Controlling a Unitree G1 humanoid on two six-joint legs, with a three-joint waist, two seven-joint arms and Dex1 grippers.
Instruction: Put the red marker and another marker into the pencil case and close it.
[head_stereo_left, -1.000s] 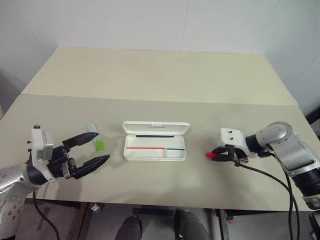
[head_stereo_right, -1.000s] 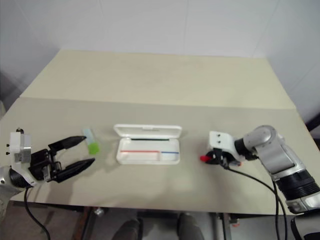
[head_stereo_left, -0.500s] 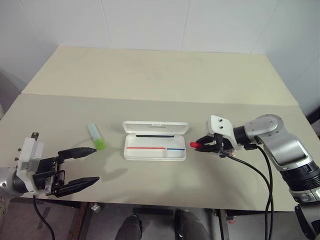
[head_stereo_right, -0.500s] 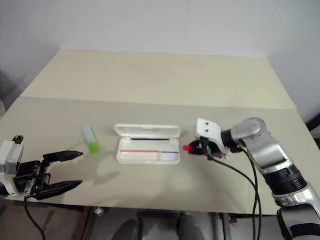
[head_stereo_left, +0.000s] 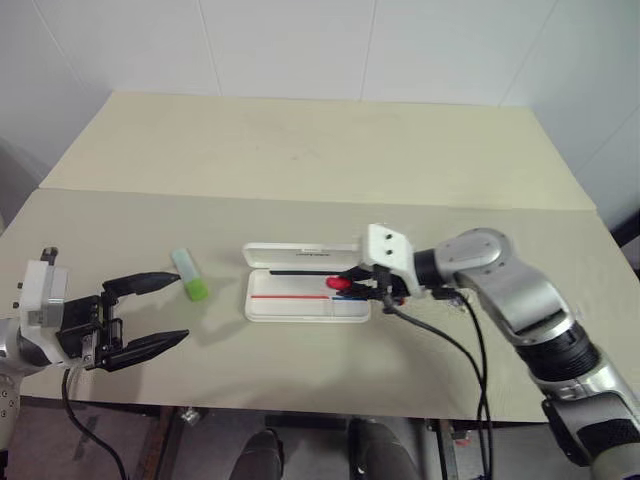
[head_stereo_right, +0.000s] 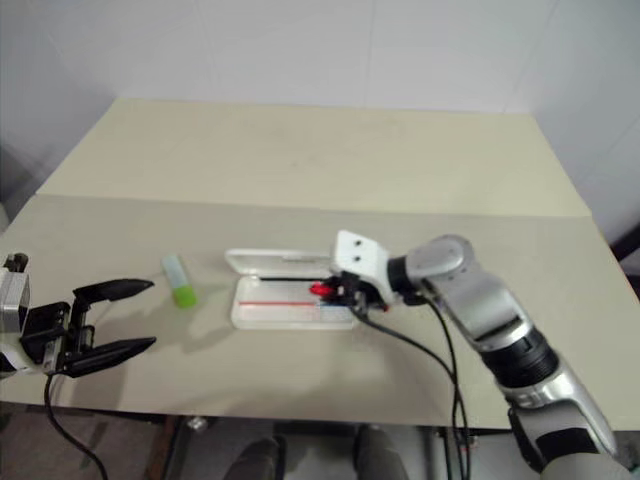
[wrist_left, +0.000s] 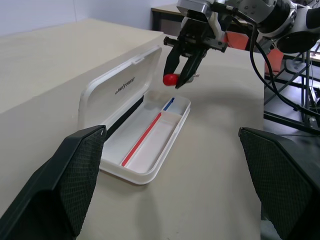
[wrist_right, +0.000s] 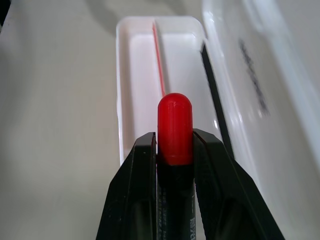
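glossy white plastic pencil case (head_stereo_left: 300, 300), probably matt table (head_stereo_left: 300, 160)

Beige table (head_stereo_left: 330, 160), made of two tops butted along a straight seam (head_stereo_left: 300, 199) running side to side. White tiled wall (head_stereo_left: 300, 45) rises directly behind the far edge and continues along both sides. Dark floor (head_stereo_left: 310, 445) shows below the near edge. Even, diffuse lighting; soft shadows.
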